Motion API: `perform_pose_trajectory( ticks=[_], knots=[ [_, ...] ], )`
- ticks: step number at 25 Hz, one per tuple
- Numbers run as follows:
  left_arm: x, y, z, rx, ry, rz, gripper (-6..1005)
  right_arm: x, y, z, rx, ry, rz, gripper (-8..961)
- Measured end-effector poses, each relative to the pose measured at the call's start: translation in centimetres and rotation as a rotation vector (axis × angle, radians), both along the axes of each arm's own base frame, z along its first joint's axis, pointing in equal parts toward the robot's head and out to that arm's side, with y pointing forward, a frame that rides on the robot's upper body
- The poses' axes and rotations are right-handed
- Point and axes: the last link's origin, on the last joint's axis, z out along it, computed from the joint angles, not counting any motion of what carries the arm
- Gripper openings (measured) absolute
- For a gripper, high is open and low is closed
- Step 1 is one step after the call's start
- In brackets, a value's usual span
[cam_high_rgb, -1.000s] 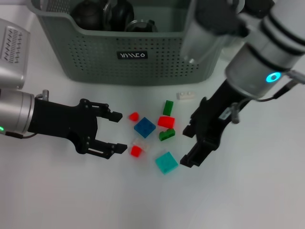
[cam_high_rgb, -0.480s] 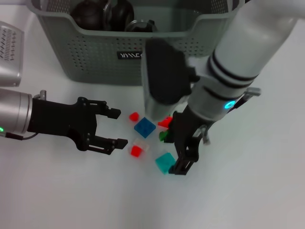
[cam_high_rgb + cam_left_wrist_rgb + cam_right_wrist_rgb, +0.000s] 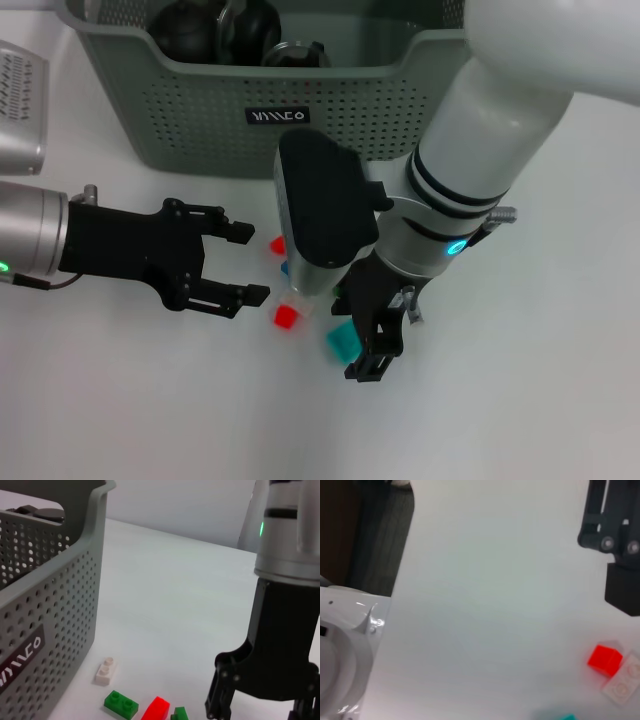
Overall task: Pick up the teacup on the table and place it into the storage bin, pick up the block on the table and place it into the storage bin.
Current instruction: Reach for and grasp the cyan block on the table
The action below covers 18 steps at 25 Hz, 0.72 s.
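Blocks lie scattered on the desk (image 3: 520,400) just at 6 o'clock of the bin (image 3: 200,130), so either arm can reach them. Right gripper (image 3: 372,335) hangs over the teal block (image 3: 340,340), probably lining up a grasp; its fingers are spread. Left gripper (image 3: 238,263) waits released at 9 o'clock of the red block (image 3: 286,317), apart from it. No teacup shows on the desk.

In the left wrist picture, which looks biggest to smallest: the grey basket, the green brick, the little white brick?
1. The grey basket, by far the largest, though it is also nearest the camera.
2. The green brick.
3. The white brick, only slightly smaller than the green one; it lies farther off, so their true order is unsure.
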Motion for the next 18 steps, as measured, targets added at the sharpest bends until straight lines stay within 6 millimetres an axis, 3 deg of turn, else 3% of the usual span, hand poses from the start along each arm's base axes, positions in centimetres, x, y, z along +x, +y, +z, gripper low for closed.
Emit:
perform_pose_trajectory(
  ticks=[18],
  knots=[
    [-0.18,0.09,0.11,0.014,0.001,0.009,796,0.56,0.36,-0.85,0.032,0.000,0.011,736]
  ],
)
